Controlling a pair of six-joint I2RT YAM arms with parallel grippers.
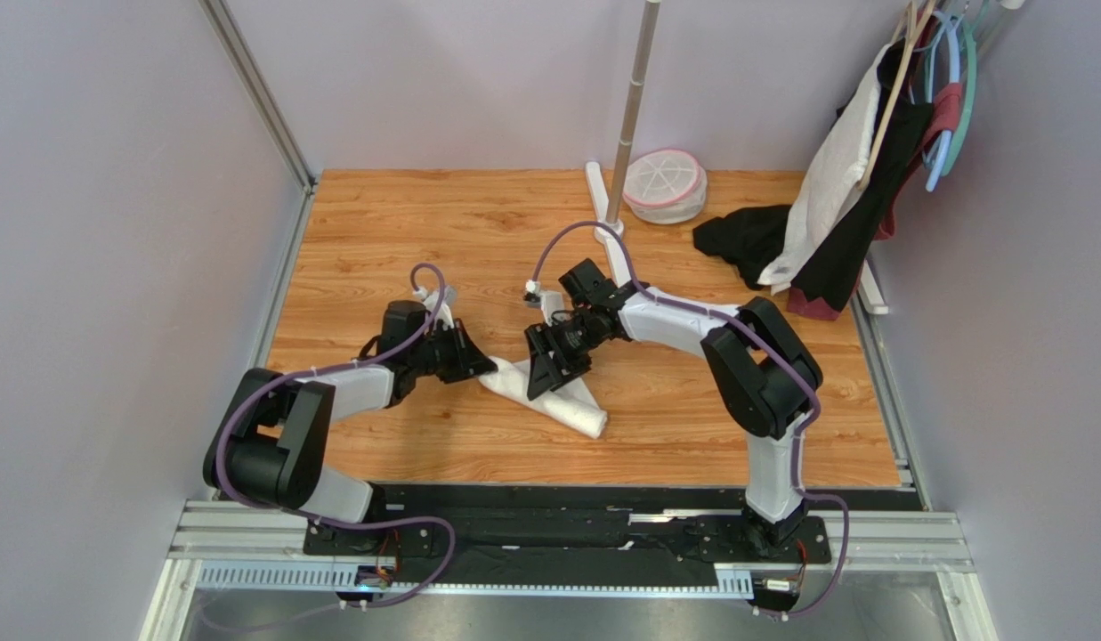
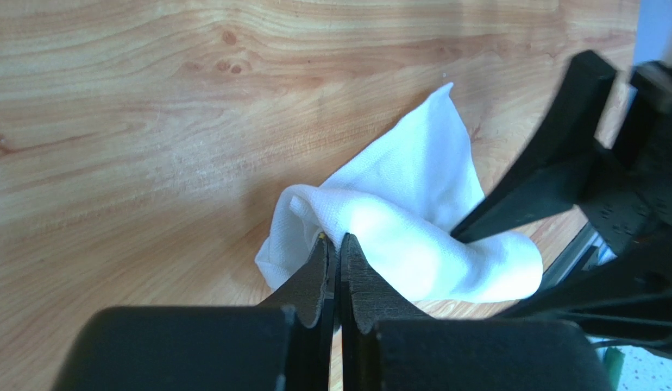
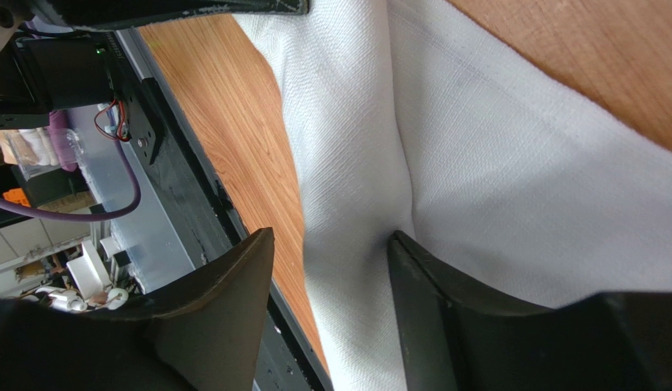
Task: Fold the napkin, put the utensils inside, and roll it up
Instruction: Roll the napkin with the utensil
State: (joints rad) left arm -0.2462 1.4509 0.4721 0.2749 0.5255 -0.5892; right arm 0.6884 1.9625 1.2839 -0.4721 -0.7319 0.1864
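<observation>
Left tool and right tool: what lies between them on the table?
Only one end of the napkin; the top view shows it between left tool and right tool.

Overall light: bright, even and diffuse in the top view, with the wood tabletop (image 1: 382, 227) lit from above.
Shadows: soft, short patches lie under both arms; in the left wrist view a dim shadow falls to the left of the napkin (image 2: 412, 220).
Glare: a pale sheen washes the far wood in the left wrist view, and the napkin's lit folds are almost blown white.
Focus: the left gripper (image 2: 336, 240) and the right gripper (image 3: 331, 240) are dark, slightly soft silhouettes near the lens; the cloth weave is crisp in the right wrist view.
Edges: the frame posts lean outward in the top view.
</observation>
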